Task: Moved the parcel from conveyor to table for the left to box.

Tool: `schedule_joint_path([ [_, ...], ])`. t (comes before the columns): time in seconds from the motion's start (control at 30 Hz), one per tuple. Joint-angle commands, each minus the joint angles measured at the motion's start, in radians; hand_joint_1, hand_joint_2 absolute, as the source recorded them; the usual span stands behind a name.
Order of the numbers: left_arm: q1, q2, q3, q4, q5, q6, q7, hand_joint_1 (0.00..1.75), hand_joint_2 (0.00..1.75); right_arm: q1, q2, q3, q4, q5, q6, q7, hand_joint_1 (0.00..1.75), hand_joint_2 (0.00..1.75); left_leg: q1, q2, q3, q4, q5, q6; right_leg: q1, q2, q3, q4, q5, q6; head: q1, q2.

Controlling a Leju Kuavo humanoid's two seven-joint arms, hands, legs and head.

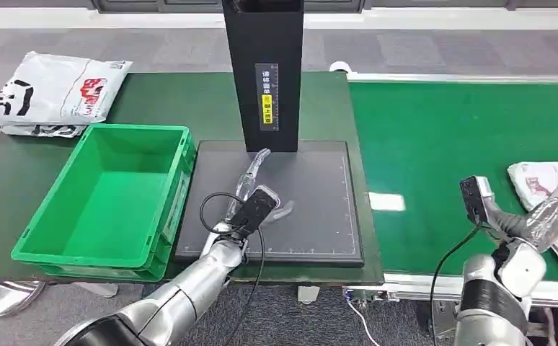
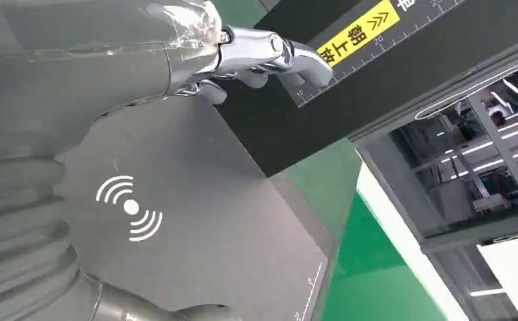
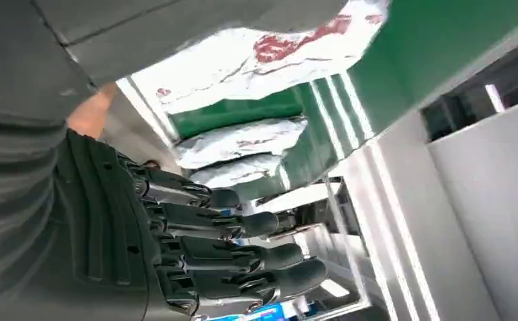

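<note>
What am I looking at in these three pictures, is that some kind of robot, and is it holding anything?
Yes, a two-armed humanoid robot. The wide picture is from its head, looking down; the other two are from cameras at its wrists. Its left hand hovers open over a dark grey square pad, beside an empty green plastic crate. Its right hand is open, fingers spread, just by a crumpled white plastic parcel on the green conveyor belt. Neither hand holds anything yet.

Left hand [image 1: 260, 189] extended flat, empty, right hand [image 1: 550, 213] raised, fingers spread
</note>
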Motion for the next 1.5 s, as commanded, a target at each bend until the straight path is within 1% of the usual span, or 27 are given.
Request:
schedule_joint_path([
  [0.03, -0.035, 0.006, 0.111, 0.032, 0.017, -0.041, -0.006, 0.0, 1.75, -0.035, -0.137, 0.086, 0.185, 0.002, 0.002, 0.211, 0.0, 1.75, 0.001, -0.001, 0.002, 0.0, -0.001, 0.0, 0.001, -0.002, 0.003, -0.002, 0.0, 0.0, 0.0, 0.0],
  [0.13, -0.035, 0.006, 0.111, 0.032, 0.017, -0.041, -0.006, 0.0, 1.75, -0.035, -0.137, 0.086, 0.185, 0.002, 0.002, 0.211, 0.0, 1.75, 0.001, 0.001, 0.003, 0.0, -0.002, 0.0, 0.001, 0.001, 0.005, -0.003, 0.0, 0.0, 0.0, 0.0],
  [0.17, -0.035, 0.006, 0.111, 0.032, 0.017, -0.041, -0.006, 0.0, 1.75, -0.035, -0.137, 0.086, 0.185, 0.002, 0.002, 0.211, 0.0, 1.75, 0.0, 0.001, 0.001, 0.0, -0.001, 0.0, 0.0, 0.0, 0.002, -0.001, 0.0, 0.0, 0.0, 0.0],
  [0.27, -0.035, 0.006, 0.111, 0.032, 0.017, -0.041, -0.006, 0.0, 1.75, -0.035, -0.137, 0.086, 0.185, 0.002, 0.002, 0.211, 0.0, 1.75, 0.0, -0.001, 0.001, 0.0, -0.001, 0.001, 0.0, -0.001, 0.002, -0.001, 0.0, 0.0, 0.0, 0.0],
  [0.4, -0.035, 0.006, 0.111, 0.032, 0.017, -0.041, -0.006, 0.0, 1.75, -0.035, -0.137, 0.086, 0.185, 0.002, 0.002, 0.211, 0.0, 1.75, 0.001, 0.0, 0.001, 0.0, -0.001, 0.001, 0.0, 0.0, 0.002, -0.001, 0.0, 0.0, 0.0, 0.0],
  [0.53, -0.035, 0.006, 0.111, 0.032, 0.017, -0.041, -0.006, 0.0, 1.75, -0.035, -0.137, 0.086, 0.185, 0.002, 0.002, 0.211, 0.0, 1.75, 0.002, 0.003, 0.006, -0.001, -0.003, 0.0, 0.002, 0.002, 0.007, -0.005, 0.0, 0.0, 0.0, 0.0],
  [0.57, -0.035, 0.006, 0.111, 0.032, 0.017, -0.041, -0.006, 0.0, 1.75, -0.035, -0.137, 0.086, 0.185, 0.002, 0.002, 0.211, 0.0, 1.75, 0.001, 0.001, 0.002, 0.0, -0.001, 0.001, 0.001, 0.0, 0.003, -0.001, 0.0, 0.001, 0.0, 0.0],
  [0.6, -0.035, 0.006, 0.111, 0.032, 0.017, -0.041, -0.006, 0.0, 1.75, -0.035, -0.137, 0.086, 0.185, 0.002, 0.002, 0.211, 0.0, 1.75, 0.001, 0.001, 0.003, 0.0, -0.002, 0.001, 0.001, 0.001, 0.005, -0.003, 0.0, 0.0, 0.0, 0.0],
  [0.63, -0.014, 0.004, 0.118, 0.018, 0.032, -0.07, 0.008, 0.0, 1.75, -0.037, -0.237, 0.212, 0.311, 0.027, 0.097, 0.337, 0.0, 1.75, 0.0, 0.0, 0.001, 0.0, -0.001, 0.001, 0.0, 0.0, 0.002, -0.001, 0.0, 0.001, 0.0, 0.0],
  [0.67, 0.035, 0.006, 0.112, -0.017, 0.026, -0.085, 0.008, 0.0, 1.75, -0.027, -0.279, 0.226, 0.561, -0.007, 0.002, 0.529, 0.0, 1.75, 0.001, 0.001, 0.003, 0.0, -0.002, 0.001, 0.001, 0.001, 0.004, -0.002, 0.0, 0.0, 0.0, 0.0],
  [0.7, 0.047, 0.005, 0.111, -0.022, 0.025, -0.083, 0.002, 0.0, 1.75, -0.002, -0.285, 0.217, 0.543, -0.022, 0.002, 0.508, 0.0, 1.75, 0.002, 0.0, 0.005, -0.001, -0.001, 0.001, 0.001, -0.001, 0.007, -0.005, 0.0, 0.0, 0.0, 0.0],
  [0.77, 0.047, 0.005, 0.111, -0.022, 0.025, -0.083, 0.002, 0.0, 1.75, -0.002, -0.285, 0.217, 0.543, -0.022, 0.002, 0.508, 0.0, 1.75, 0.003, -0.002, 0.008, -0.004, -0.001, 0.001, 0.003, -0.003, 0.011, -0.008, 0.0, 0.001, 0.0, 0.0],
  [0.8, 0.047, 0.005, 0.111, -0.022, 0.025, -0.083, 0.002, 0.0, 1.75, -0.002, -0.285, 0.217, 0.543, -0.022, 0.002, 0.508, 0.0, 1.75, 0.001, -0.003, 0.004, -0.001, -0.001, 0.001, 0.001, -0.003, 0.007, -0.004, -0.001, 0.001, 0.0, 0.0],
  [0.83, 0.08, 0.005, 0.106, -0.052, 0.025, -0.099, -0.008, 0.0, 1.75, 0.027, -0.29, 0.207, 0.539, -0.018, 0.002, 0.484, 0.0, 1.75, 0.002, -0.003, 0.005, -0.001, -0.002, 0.002, 0.001, -0.004, 0.008, -0.004, -0.001, 0.001, 0.0, 0.0],
  [0.87, 0.097, 0.003, 0.101, -0.073, 0.027, -0.111, -0.014, 0.0, 1.75, 0.01, -0.295, 0.225, 0.599, 0.012, 0.002, 0.505, 0.0, 1.75, 0.001, -0.004, 0.005, 0.0, -0.003, 0.002, 0.001, -0.005, 0.009, -0.004, -0.002, 0.003, 0.0, 0.0],
  [0.9, 0.103, 0.0, 0.101, -0.08, 0.028, -0.11, -0.015, 0.0, 1.75, 0.002, -0.293, 0.229, 0.605, 0.018, 0.002, 0.514, 0.0, 1.75, 0.0, -0.005, 0.005, -0.001, -0.003, 0.002, 0.0, -0.006, 0.009, -0.003, -0.003, 0.003, 0.0, 0.0],
  [0.97, 0.106, 0.0, 0.1, -0.084, 0.028, -0.109, -0.014, 0.0, 1.75, -0.003, -0.29, 0.231, 0.608, 0.02, 0.002, 0.519, 0.0, 1.75, 0.0, -0.004, 0.005, -0.001, -0.004, 0.002, 0.0, -0.003, 0.009, -0.004, -0.003, 0.003, 0.0, 0.0],
  [1.1, 0.104, 0.001, 0.1, -0.089, 0.028, -0.109, -0.011, 0.0, 1.75, -0.011, -0.289, 0.234, 0.612, 0.023, 0.004, 0.525, 0.0, 1.75, -0.001, -0.005, 0.002, 0.001, -0.003, 0.003, -0.001, -0.004, 0.005, -0.001, -0.003, 0.004, 0.0, 0.0],
  [1.13, 0.104, 0.001, 0.1, -0.089, 0.028, -0.109, -0.011, 0.0, 1.75, -0.011, -0.289, 0.234, 0.612, 0.023, 0.004, 0.525, 0.0, 1.75, 0.001, -0.003, 0.004, 0.0, -0.004, 0.003, 0.0, -0.003, 0.007, -0.002, -0.003, 0.003, 0.0, 0.0],
  [1.2, 0.104, 0.001, 0.1, -0.089, 0.028, -0.109, -0.011, 0.0, 1.75, -0.011, -0.289, 0.234, 0.612, 0.023, 0.004, 0.525, 0.0, 1.75, 0.0, -0.004, 0.002, 0.001, -0.004, 0.003, 0.0, -0.004, 0.005, -0.002, -0.003, 0.004, 0.0, 0.0],
  [1.23, 0.104, 0.001, 0.1, -0.089, 0.028, -0.109, -0.011, 0.0, 1.75, -0.011, -0.289, 0.234, 0.612, 0.023, 0.004, 0.525, 0.0, 1.75, 0.0, -0.004, 0.004, 0.0, -0.004, 0.003, 0.0, -0.003, 0.007, -0.003, -0.003, 0.004, 0.0, 0.0],
  [1.37, 0.104, 0.001, 0.1, -0.089, 0.028, -0.109, -0.011, 0.0, 1.75, -0.011, -0.289, 0.234, 0.612, 0.023, 0.004, 0.525, 0.0, 1.75, -0.001, -0.004, 0.002, 0.001, -0.003, 0.004, -0.001, -0.003, 0.005, -0.001, -0.003, 0.004, 0.0, 0.0],
  [1.4, 0.104, 0.001, 0.1, -0.089, 0.028, -0.109, -0.011, 0.0, 1.75, -0.011, -0.289, 0.234, 0.612, 0.023, 0.004, 0.525, 0.0, 1.75, 0.0, -0.003, 0.004, 0.0, -0.004, 0.003, 0.0, -0.003, 0.007, -0.003, -0.003, 0.004, 0.0, 0.0],
  [1.47, 0.104, 0.001, 0.1, -0.089, 0.028, -0.109, -0.011, 0.0, 1.75, -0.011, -0.289, 0.234, 0.612, 0.023, 0.004, 0.525, 0.0, 1.75, -0.001, -0.004, 0.002, 0.001, -0.003, 0.004, -0.001, -0.003, 0.005, -0.001, -0.003, 0.004, 0.0, 0.0],
  [1.5, 0.104, 0.001, 0.1, -0.089, 0.028, -0.109, -0.011, 0.0, 1.75, -0.011, -0.289, 0.234, 0.612, 0.023, 0.004, 0.525, 0.0, 1.75, 0.0, -0.003, 0.003, 0.0, -0.004, 0.003, 0.0, -0.003, 0.006, -0.002, -0.003, 0.004, 0.0, 0.0],
])
